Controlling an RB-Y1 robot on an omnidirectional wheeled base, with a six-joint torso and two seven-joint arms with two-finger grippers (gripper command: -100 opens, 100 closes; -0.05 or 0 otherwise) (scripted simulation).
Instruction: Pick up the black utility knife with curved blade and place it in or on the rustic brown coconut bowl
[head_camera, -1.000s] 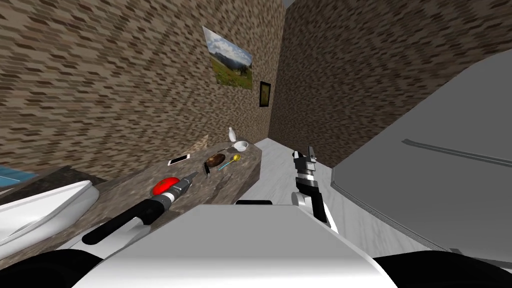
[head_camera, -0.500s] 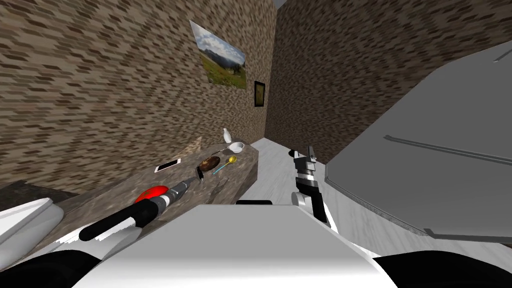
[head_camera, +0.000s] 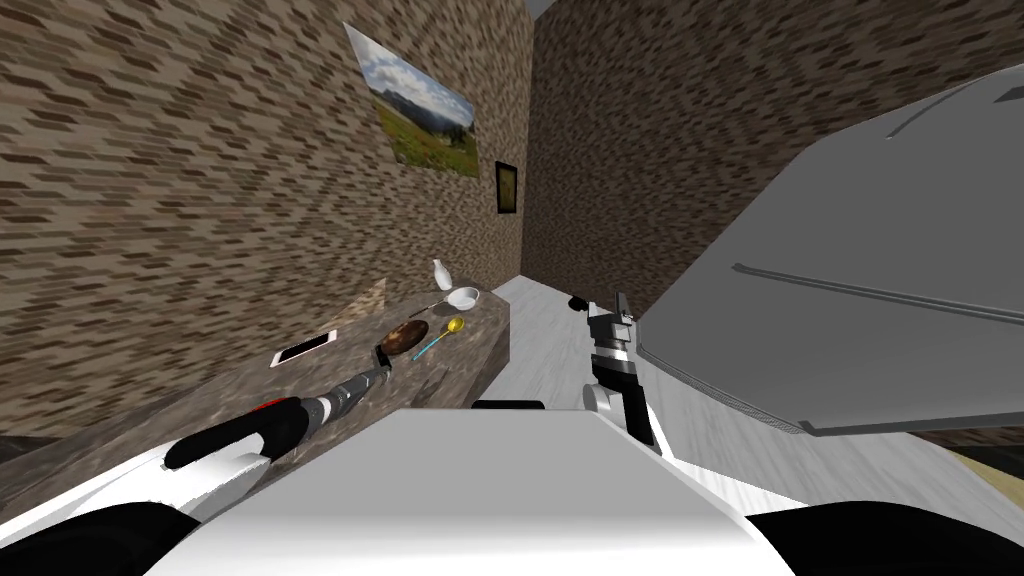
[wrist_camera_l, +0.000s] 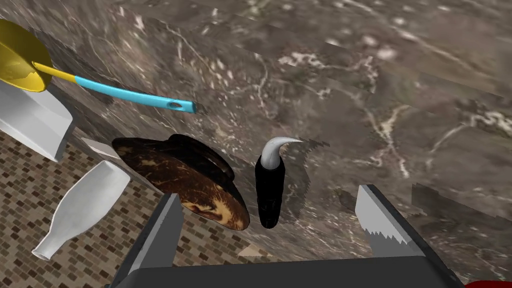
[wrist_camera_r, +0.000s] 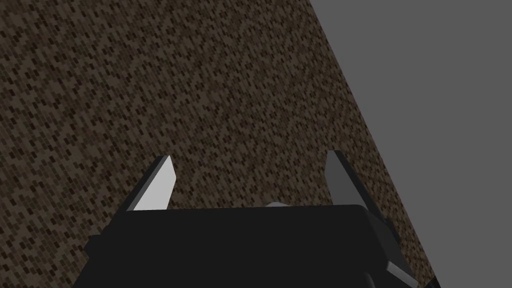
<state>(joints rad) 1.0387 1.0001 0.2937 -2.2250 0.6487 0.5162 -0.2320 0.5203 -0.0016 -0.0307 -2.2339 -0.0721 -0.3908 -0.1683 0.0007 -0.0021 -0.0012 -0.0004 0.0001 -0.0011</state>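
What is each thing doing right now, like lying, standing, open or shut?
Black utility knife with curved grey blade: lying on the brown marbled counter, not gripped.
Mottled brown coconut bowl: resting on the counter beside the knife.
Left gripper: open, close to the knife, not touching it.
Right gripper: open, empty.
Yellow spoon with blue handle: lying flat.
White bottle: standing upright.
Flat white phone: lying flat.

Brown brick-patterned walls (head_camera: 150, 180) fill the upper left and centre, bearing a landscape picture (head_camera: 415, 115) and a small dark frame (head_camera: 507, 187). A marbled counter (head_camera: 478, 325) runs lower left beside pale floor (head_camera: 543, 322). A grey slab (head_camera: 850, 230), possibly an appliance, fills the right.
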